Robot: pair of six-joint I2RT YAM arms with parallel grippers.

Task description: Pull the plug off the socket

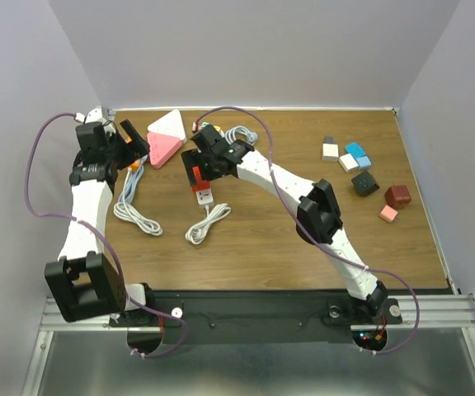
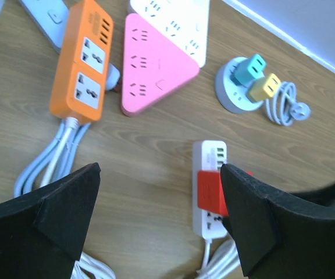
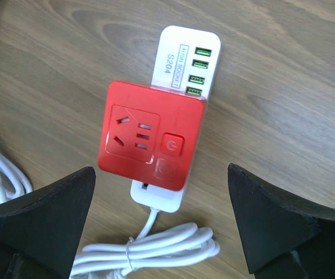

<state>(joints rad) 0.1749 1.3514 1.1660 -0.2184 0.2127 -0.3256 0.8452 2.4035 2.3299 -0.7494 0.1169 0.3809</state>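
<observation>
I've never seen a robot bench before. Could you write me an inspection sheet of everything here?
Surface: brown wooden table.
Job's things: red square plug adapter seated on a white power strip with green USB ports.
Clutter: orange power strip, pink triangular socket, white triangular socket, round white socket base carrying a teal plug and a yellow plug, small coloured cube adapters at the right.
Grippers: left gripper open, holding nothing; right gripper open, fingers either side of the red adapter, not gripping it.
Cables: bundled white cords; purple arm cables.
Surroundings: plain pale walls, metal rail at the near edge.
</observation>
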